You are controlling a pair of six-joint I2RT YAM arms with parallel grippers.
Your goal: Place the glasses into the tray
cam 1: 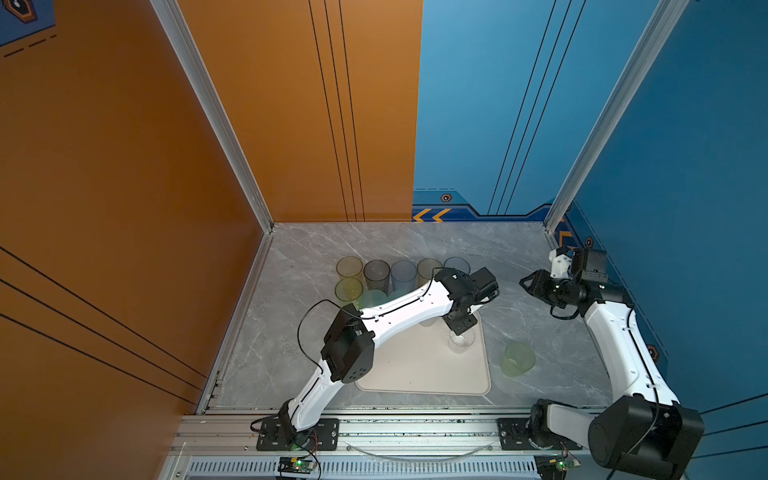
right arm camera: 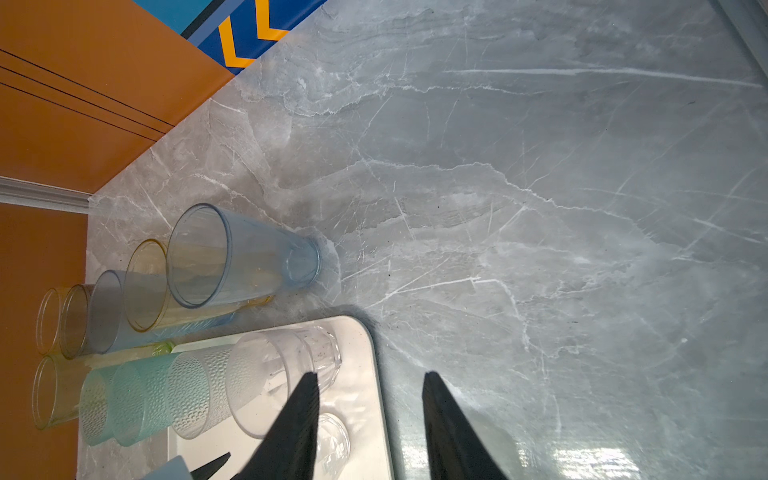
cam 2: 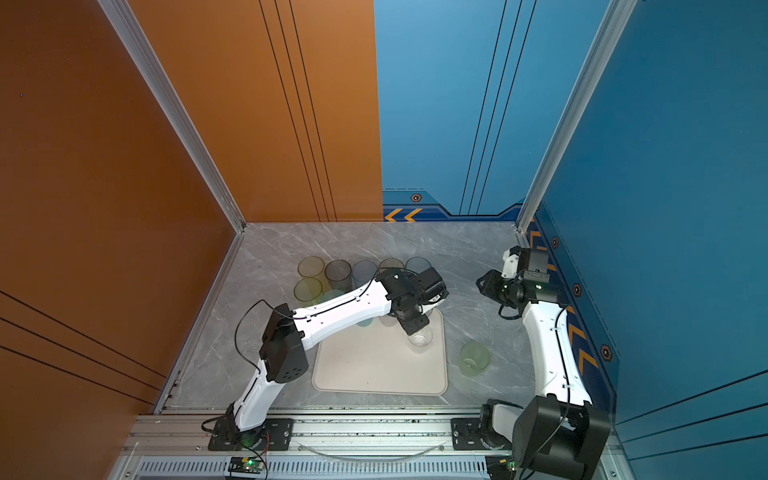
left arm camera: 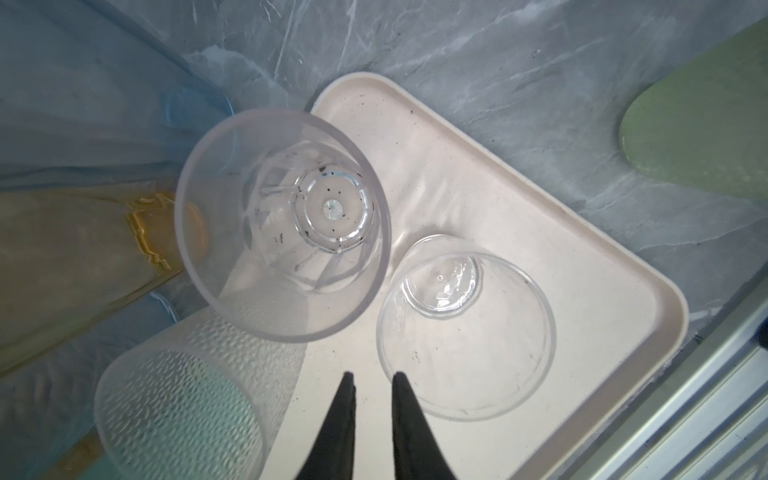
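Grey marble-patterned tabletop [cam 1: 374, 249], boxed in by an orange wall [cam 1: 124, 166] on the left and a blue wall [cam 1: 498, 104] behind and to the right, with an aluminium rail [cam 1: 374, 428] along the front where both arms are bolted down. The cream tray [cam 1: 415, 374] lies near the front middle, and in the left wrist view its far corner holds a small clear tumbler [left arm camera: 465, 328], a frosted clear tumbler [left arm camera: 282, 224] just beside it and a dimpled frosted tumbler [left arm camera: 178, 415]. A row of tall tumblers [cam 1: 376, 276], yellow, smoke-grey and blue, stands on the table behind the tray. One pale green tumbler [cam 1: 517, 359] stands alone on the marble, just right of the tray.

The left arm bends up and over the tray, wrist pointing down, and the left gripper [left arm camera: 374, 376] hangs above the small clear tumbler with its fingers only narrowly apart and nothing between them. The right arm is folded back by the blue wall; the right gripper [right arm camera: 370, 374] hovers high over bare marble, jaws spread and empty
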